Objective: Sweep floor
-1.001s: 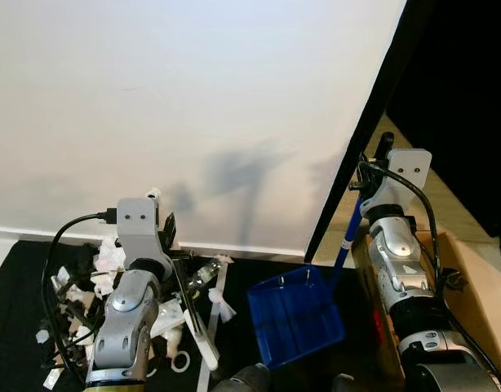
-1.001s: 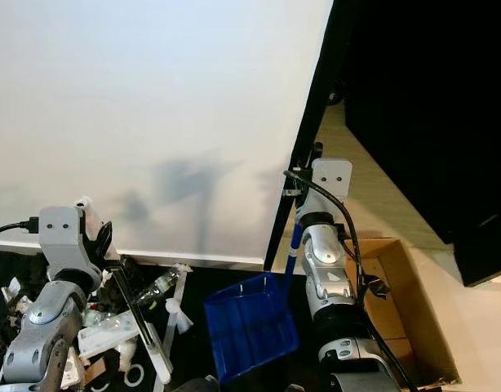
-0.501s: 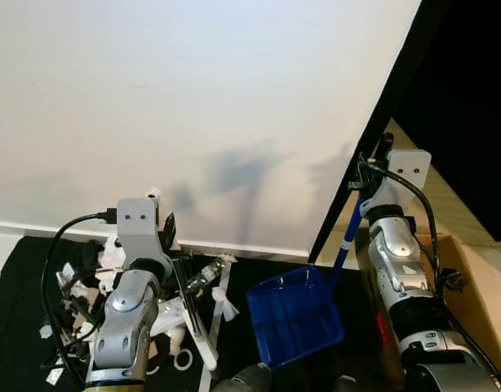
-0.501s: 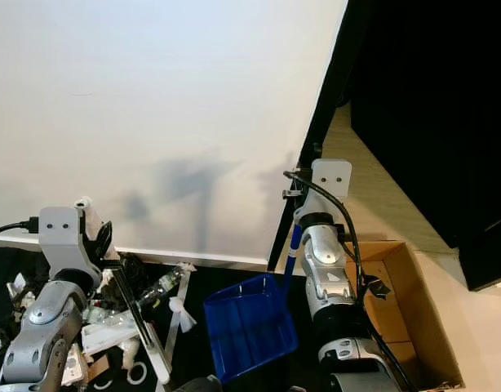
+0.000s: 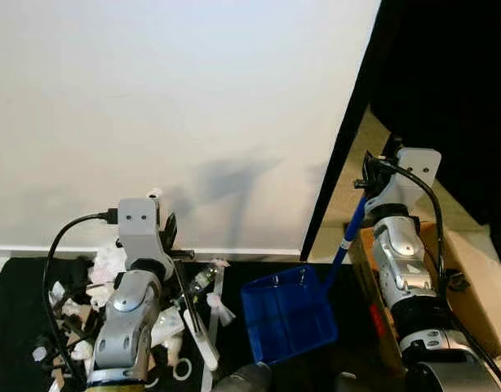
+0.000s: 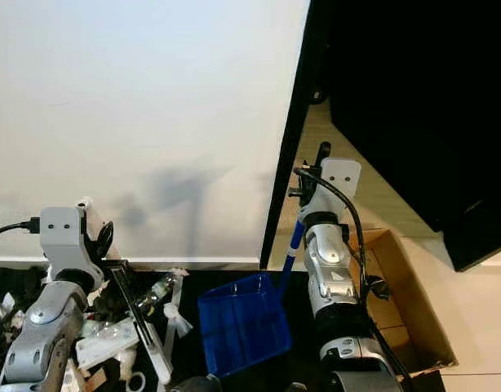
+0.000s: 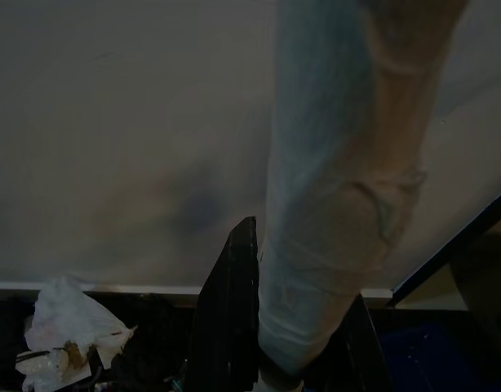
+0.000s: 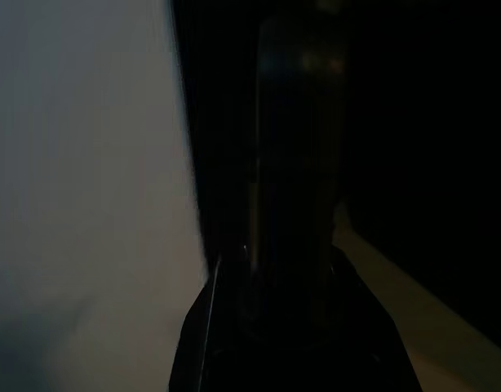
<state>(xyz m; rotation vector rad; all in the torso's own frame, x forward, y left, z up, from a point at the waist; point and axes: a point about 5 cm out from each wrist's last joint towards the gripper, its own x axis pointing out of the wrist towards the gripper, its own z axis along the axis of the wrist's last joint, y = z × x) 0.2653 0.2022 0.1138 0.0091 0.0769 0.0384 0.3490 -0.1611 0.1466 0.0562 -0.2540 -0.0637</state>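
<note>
Both tools are at work. Left tool [image 5: 167, 233] is closed around a pale broom handle [image 7: 332, 204] whose black shaft [image 5: 185, 298] slants down into the litter. Right tool [image 5: 373, 167] grips the blue handle [image 5: 348, 237] of a blue dustpan [image 5: 287, 318], closed on it; in the right wrist view the handle stands dark between the fingers.

The dustpan sits on the black floor mat [image 5: 14, 286], its open edge facing the litter pile [image 5: 87, 294] of crumpled white paper, a clear plastic bottle [image 5: 203, 276] and white strips beside the left arm. Pile and pan are near each other, not touching.

Risks, as I judge them: the light paper could scatter past the pan's sides if the broom stroke is fast, and the bottle may roll away instead of sliding in. If the pan's lip lifts off the mat, scraps would slip under it. The cable [image 5: 59, 245] looping by the left arm could snag on the litter.

A plain white wall [image 5: 177, 106] with a baseboard backs the mat. To the right, a dark opening leads onto pale wooden flooring [image 6: 381, 196], with an open cardboard box [image 6: 405, 314] beside the right arm.
</note>
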